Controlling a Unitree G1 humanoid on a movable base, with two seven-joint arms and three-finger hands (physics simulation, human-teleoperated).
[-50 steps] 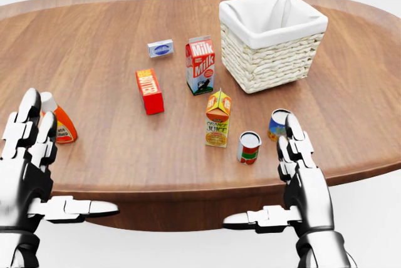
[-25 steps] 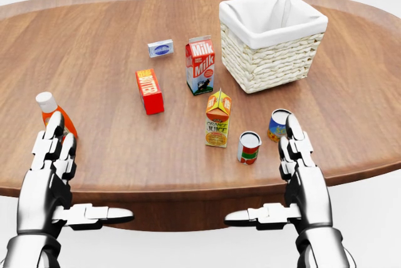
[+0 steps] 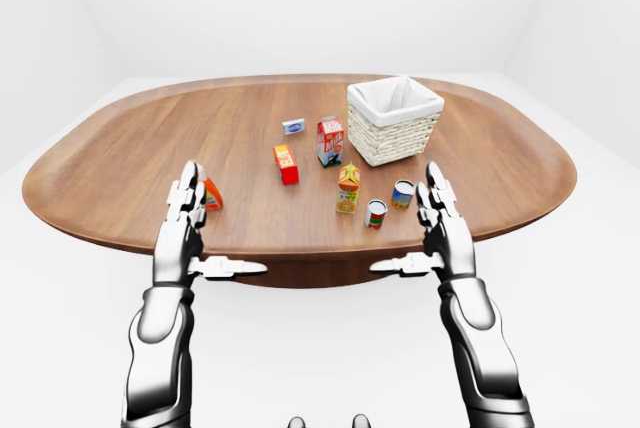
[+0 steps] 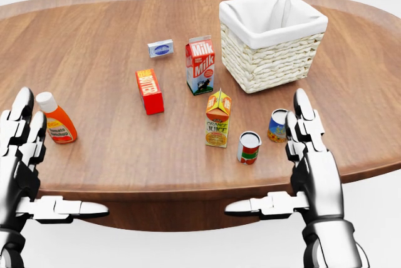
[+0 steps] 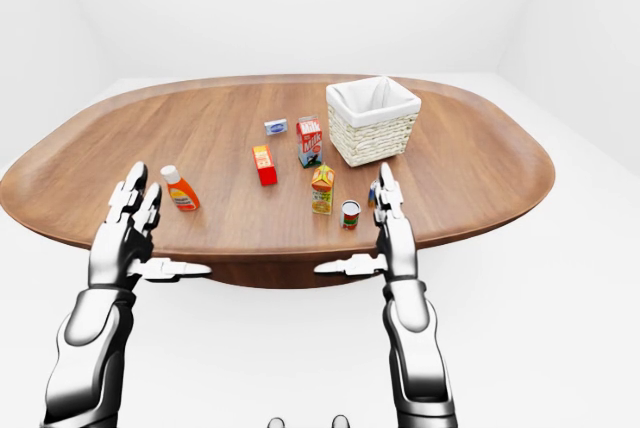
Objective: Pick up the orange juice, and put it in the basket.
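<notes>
Both hands hover with fingers spread, holding nothing: the left hand [image 4: 22, 168] near the tabletop [image 4: 94, 74] edge, the right hand [image 4: 310, 168] nearer the orange juice [image 4: 217, 118] (a small upright orange-and-green gabled carton). Best reach with the right, grip its sides, then lift toward the basket [image 4: 272, 61].

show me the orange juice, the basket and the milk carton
orange juice [image 4: 217, 124]: head view, on its printed side
basket [image 4: 263, 61]: head view, on its woven wall
milk carton [image 4: 202, 67]: head view, on its red label
</notes>
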